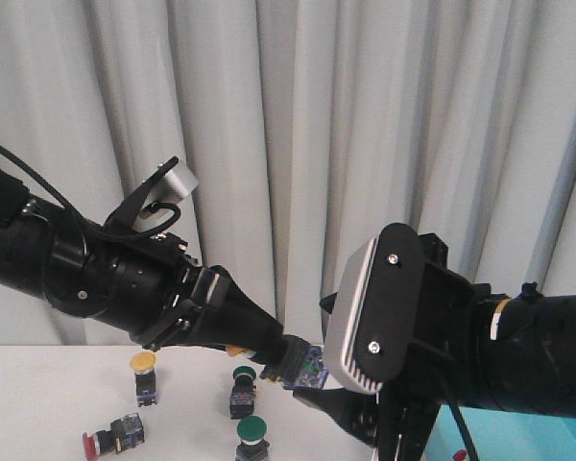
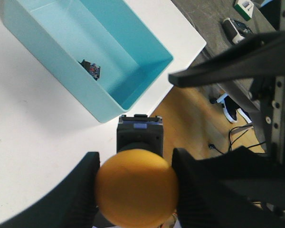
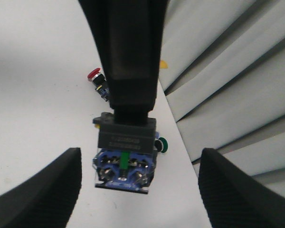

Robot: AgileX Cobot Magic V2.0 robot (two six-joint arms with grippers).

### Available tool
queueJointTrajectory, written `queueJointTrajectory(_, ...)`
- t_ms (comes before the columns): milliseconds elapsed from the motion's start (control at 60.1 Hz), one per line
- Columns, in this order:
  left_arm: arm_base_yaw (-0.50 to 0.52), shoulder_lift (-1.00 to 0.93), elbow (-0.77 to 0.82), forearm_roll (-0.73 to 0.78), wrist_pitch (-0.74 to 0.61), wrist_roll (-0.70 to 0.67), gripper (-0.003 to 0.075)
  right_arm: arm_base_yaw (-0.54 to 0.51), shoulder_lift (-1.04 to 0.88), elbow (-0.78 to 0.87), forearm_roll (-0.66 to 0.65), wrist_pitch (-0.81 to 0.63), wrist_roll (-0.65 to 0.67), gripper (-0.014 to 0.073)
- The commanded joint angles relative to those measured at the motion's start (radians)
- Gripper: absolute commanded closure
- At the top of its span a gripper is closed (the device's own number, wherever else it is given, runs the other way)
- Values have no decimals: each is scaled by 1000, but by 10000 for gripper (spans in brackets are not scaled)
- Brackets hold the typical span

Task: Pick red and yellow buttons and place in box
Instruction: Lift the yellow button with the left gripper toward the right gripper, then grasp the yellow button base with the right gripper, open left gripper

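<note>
My left gripper (image 1: pixel 293 363) is shut on a yellow button (image 2: pixel 137 186), its cap between the fingers and its dark body (image 2: pixel 139 133) pointing out. It hangs above the table near the light-blue box (image 2: pixel 61 83), short of the box's corner. One button (image 2: pixel 91 69) lies inside the box. My right gripper (image 3: pixel 137 199) is open and empty, facing the blue-marked base of the held button (image 3: pixel 126 164). On the table a second yellow button (image 1: pixel 142 363) stands and a red button (image 1: pixel 94 444) lies on its side. The box (image 1: pixel 523 434) shows at the lower right in the front view.
Two green-capped buttons (image 1: pixel 242 376) (image 1: pixel 252 429) stand on the white table between the arms. A grey curtain hangs behind. Past the table's edge by the box is a wooden floor (image 2: pixel 190 118) with cables and equipment.
</note>
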Motion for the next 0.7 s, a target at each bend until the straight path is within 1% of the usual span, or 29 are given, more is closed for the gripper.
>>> queueJointTrajectory(0, -17, -48, -34, -75, -29, -11, 716, 1, -21, -31, 8, -74, 12, 85)
queueJointTrajectory(150, -32, -55, -34, -90, -51, -23, 716, 1, -21, -31, 7, -66, 23, 85)
queueJointTrajectory(449, -32, -55, -34, -223, -54, -45, 716, 1, -21, -31, -2, -41, 23, 85)
queueJointTrajectory(682, -32, -55, -34, -221, -50, -65, 716, 1, -21, -31, -5, -49, 23, 86)
